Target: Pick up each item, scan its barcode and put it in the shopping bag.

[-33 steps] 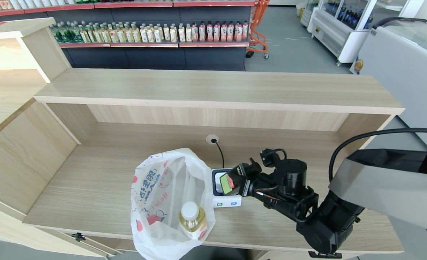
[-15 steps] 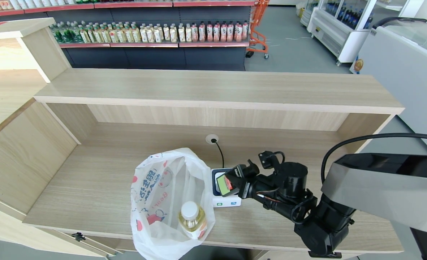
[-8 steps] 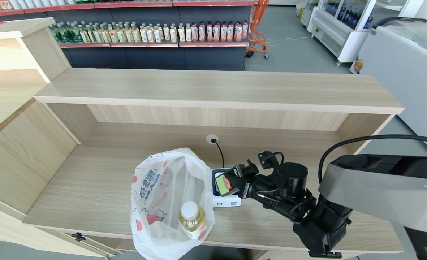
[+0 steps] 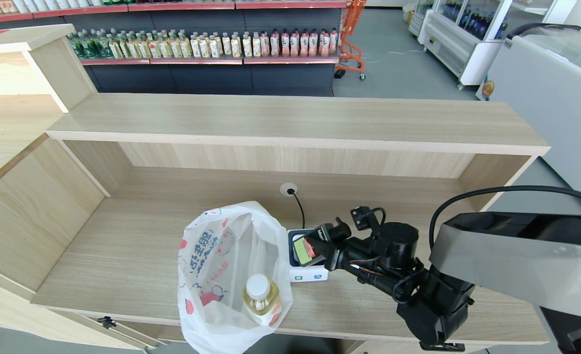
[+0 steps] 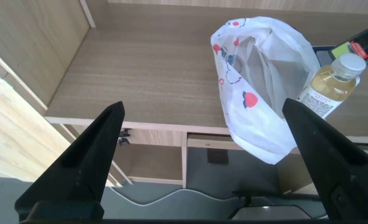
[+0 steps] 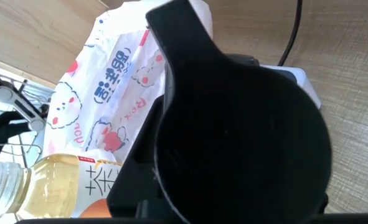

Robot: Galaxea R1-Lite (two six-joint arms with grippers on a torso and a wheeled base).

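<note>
Checkout counter (image 4: 123, 246): bottle (image 4: 261, 297) in shopping bag (image 4: 217, 255); right tool (image 4: 314, 246) grips packet (image 4: 300, 255).

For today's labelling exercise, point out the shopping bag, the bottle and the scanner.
shopping bag (image 4: 206, 259), head view, printed side.
bottle (image 4: 262, 302), head view, body.
scanner (image 4: 311, 275), head view, white front.

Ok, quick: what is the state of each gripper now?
Left gripper: open, empty.
Right gripper: shut on green pack, above the scanner.

Wooden counter (image 4: 295, 118), drink shelves (image 4: 207, 46), grey floor (image 4: 398, 64)
</note>
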